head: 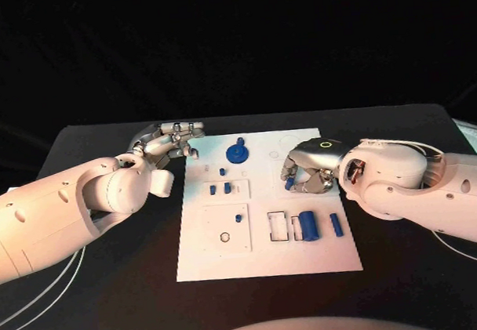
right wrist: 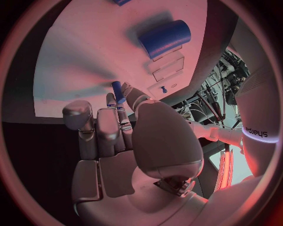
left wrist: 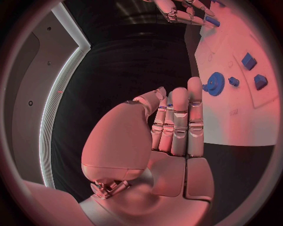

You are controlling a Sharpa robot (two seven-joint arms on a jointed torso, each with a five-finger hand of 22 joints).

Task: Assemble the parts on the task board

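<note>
Fingers (right wrist: 120,123) of the right hand (head: 310,167) curled around a short blue peg (right wrist: 118,92), pinching it against the thumb just above the white task board (head: 267,249). The peg was smooth and round, its tip standing clear of the fingertips. Just beyond those fingers, a thicker blue cylinder (right wrist: 165,38) lay on its side on the matte white plate, beside shallow rectangular recesses. The left hand (head: 166,146) hovered off the board's far left corner, holding nothing, its silver fingers (left wrist: 178,123) straight and pressed side by side. Near those fingertips a blue toothed gear (left wrist: 215,84) lay flat on the board, with small blocky blue parts (left wrist: 249,60) just past it. The board rested in the middle of the black table (head: 115,303).
</note>
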